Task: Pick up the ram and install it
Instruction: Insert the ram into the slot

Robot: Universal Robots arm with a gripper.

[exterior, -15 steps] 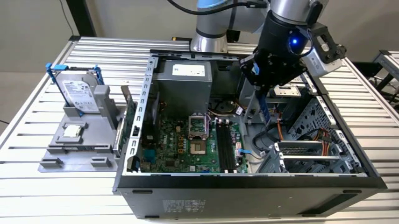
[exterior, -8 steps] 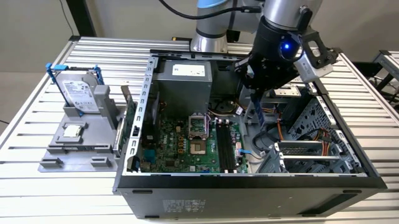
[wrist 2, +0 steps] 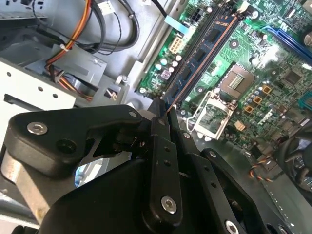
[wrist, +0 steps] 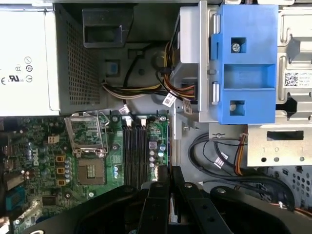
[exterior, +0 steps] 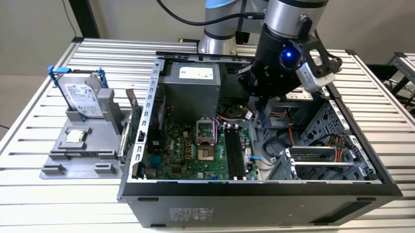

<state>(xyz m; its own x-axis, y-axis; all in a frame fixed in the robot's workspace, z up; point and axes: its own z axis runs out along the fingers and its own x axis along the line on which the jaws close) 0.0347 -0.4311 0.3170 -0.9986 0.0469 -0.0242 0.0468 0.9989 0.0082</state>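
Gripper [wrist 2: 163, 109] is closed up tight on one end of the ram [wrist 2: 201, 52] — which hangs in the air, not yet slotted into the motherboard [wrist 2: 253, 53] beside the CPU socket [wrist 2: 234, 80]. Risk (my guess): off-centre pushing leaves one end unlatched.

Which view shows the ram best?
The second wrist view: the ram juts from the fingertips above the motherboard, its black chips plain, just beyond the gripper. In the first wrist view and the exterior view the slots are dark strips; I cannot tell the stick apart there.
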